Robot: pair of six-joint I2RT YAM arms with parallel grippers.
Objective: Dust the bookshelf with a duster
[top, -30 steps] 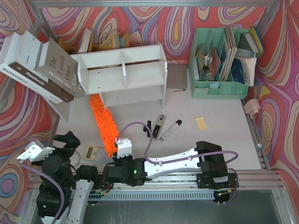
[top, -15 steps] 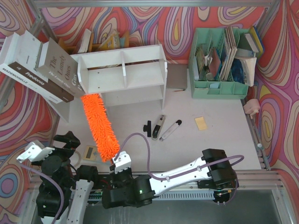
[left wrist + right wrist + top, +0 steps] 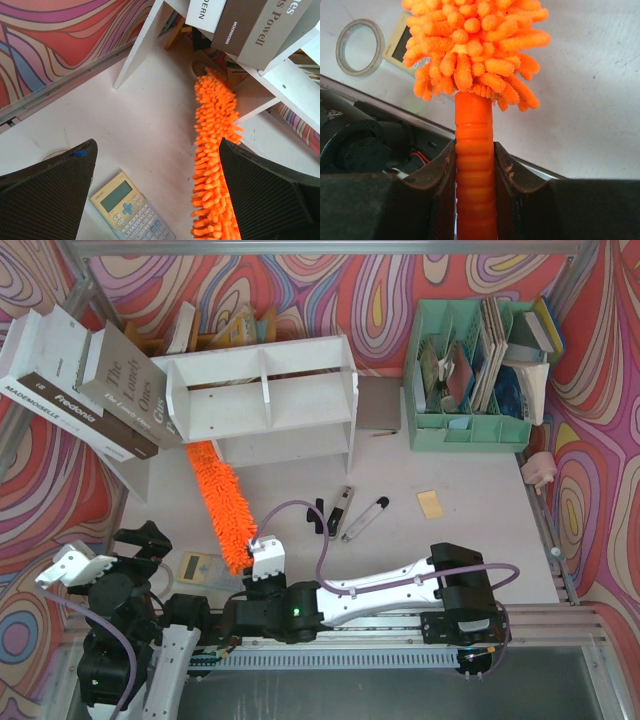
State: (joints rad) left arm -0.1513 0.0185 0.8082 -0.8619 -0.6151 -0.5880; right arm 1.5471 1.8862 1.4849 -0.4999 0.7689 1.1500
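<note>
Right gripper (image 3: 474, 152) clamps the handle (image 3: 473, 115) of the long fluffy orange microfibre duster (image 3: 222, 502), whose length runs away and leftward to the wide white wooden bookshelf (image 3: 270, 400), tip at its lower left corner; left gripper (image 3: 157, 195) hangs wide open, empty.

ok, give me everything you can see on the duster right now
The duster is a long head of bright orange, noodle-like microfibre tufts on a thin, ribbed orange plastic handle. The right gripper is shut on that handle just below the tufts. The head runs diagonally away from the arms, its far tip at the lower-left corner of the white bookshelf; whether it touches the shelf is unclear. A calculator lies beside it.
</note>
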